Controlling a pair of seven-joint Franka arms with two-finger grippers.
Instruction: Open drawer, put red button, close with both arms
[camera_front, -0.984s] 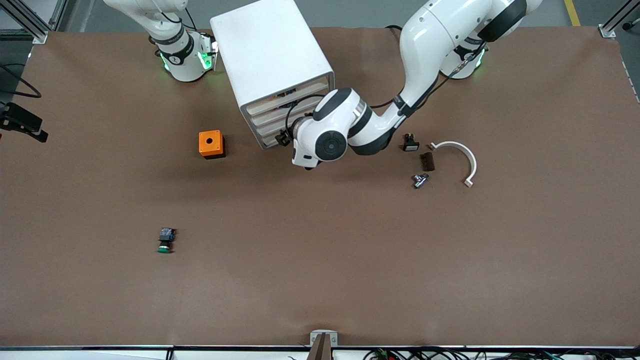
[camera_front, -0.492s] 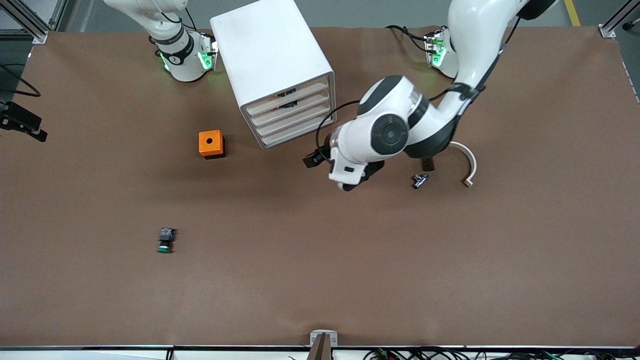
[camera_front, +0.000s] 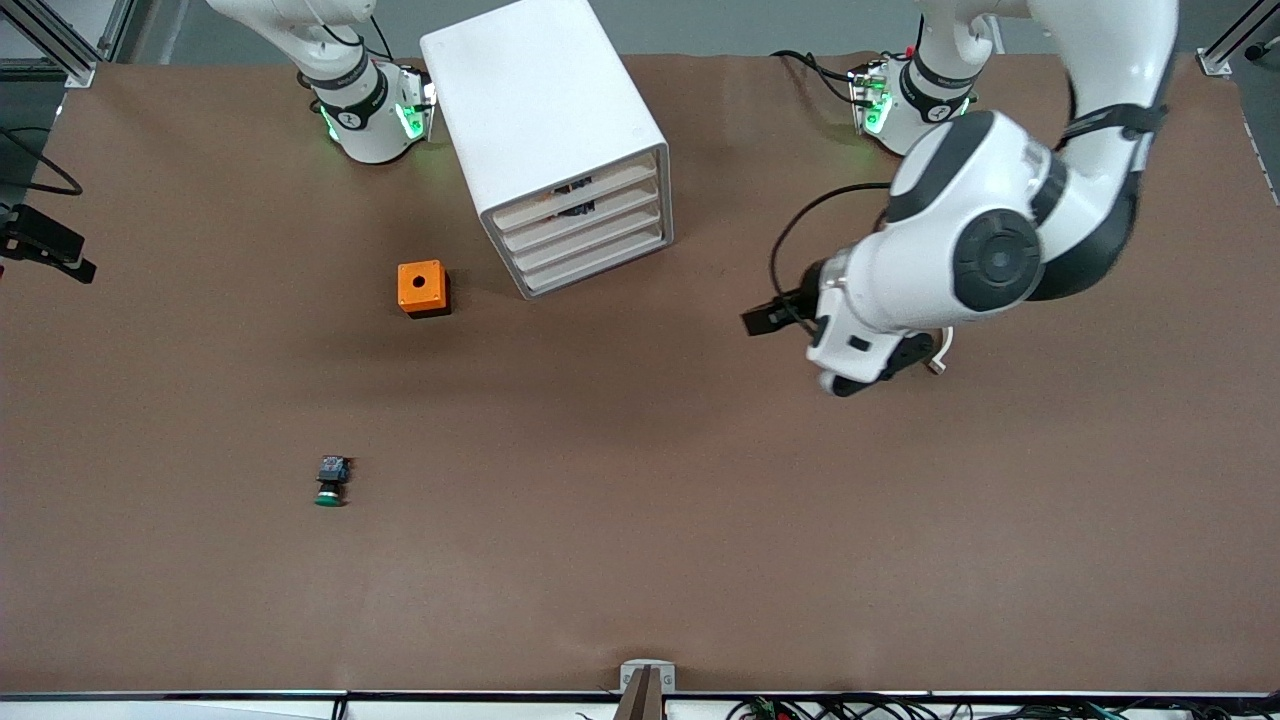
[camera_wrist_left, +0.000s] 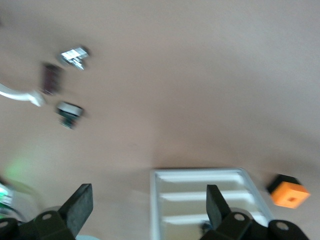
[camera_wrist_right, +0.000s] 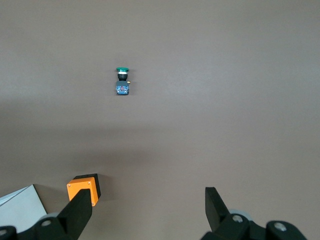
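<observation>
Front view, read from the right arm's end of the table toward the left arm's end.

- **Green button:** a small push button with a green cap and black-and-blue body (camera_front: 329, 483) lies on the brown table (camera_front: 640, 520). It is well apart from the boxy white plastic cabinet (camera_front: 545, 130) and nearer to the front camera than it.
- **Orange box:** a small orange box with a round hole in its top (camera_front: 422, 287) stands just beside the cabinet, toward the right arm's end.
- **Right arm:** the glossy white right arm (camera_front: 340, 60) waits, rising out of the front view beside the cabinet. In its wrist view the right gripper (camera_wrist_right: 147, 207) is spread wide and empty, hanging over the table near the orange box.
- **Drawer:** all four stacked tray fronts sit flush with the cabinet. This includes the drawer (camera_front: 582, 212), a shallow white tray second from the top.
- **Red button:** it cannot be made out in any view. Only dark shapes show through the handle openings of the upper two trays.
- **Left arm:** the glossy white left arm (camera_front: 960, 260) bends over the table, well apart from the cabinet.
- **Left gripper:** the left gripper (camera_wrist_left: 148, 202) has its fingers spread and holds nothing.
- **Small parts:** near the gripper on the table lie a curved white bracket (camera_wrist_left: 17, 94), a dark brown block (camera_wrist_left: 50, 77), a small metal fitting (camera_wrist_left: 74, 55) and a small black part (camera_wrist_left: 69, 112).
</observation>
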